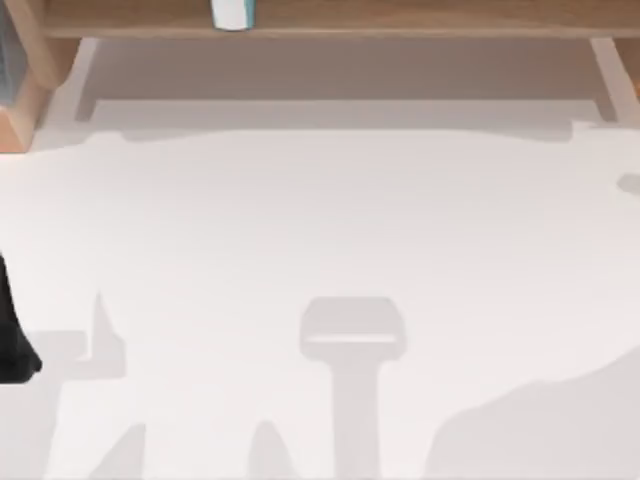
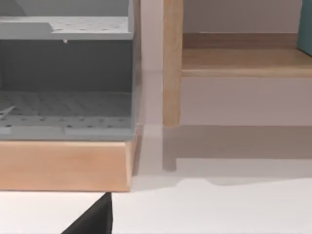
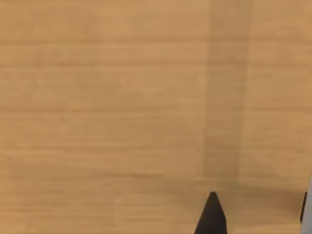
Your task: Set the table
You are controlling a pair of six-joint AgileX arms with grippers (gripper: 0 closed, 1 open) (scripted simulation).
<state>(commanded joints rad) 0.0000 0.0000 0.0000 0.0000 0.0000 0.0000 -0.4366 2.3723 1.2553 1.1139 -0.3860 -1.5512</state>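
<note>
One white table (image 1: 330,230) spreads across your top view, one wooden shelf frame (image 1: 330,18) along its far edge. Your left gripper (image 1: 12,335) sits at the table's left edge — its opening I cannot tell. The left wrist view adds one grey perforated rack (image 2: 66,73); the right wrist view shows wood grain and a dark fingertip (image 3: 212,217).

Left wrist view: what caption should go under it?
A grey rack on a wooden base beside a shelf post, above the white table.

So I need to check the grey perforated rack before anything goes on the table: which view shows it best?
The left wrist view: the grey perforated rack shows both tiers, on a wooden base. The top view catches a grey sliver at its left edge. The right wrist view faces wood.
</note>
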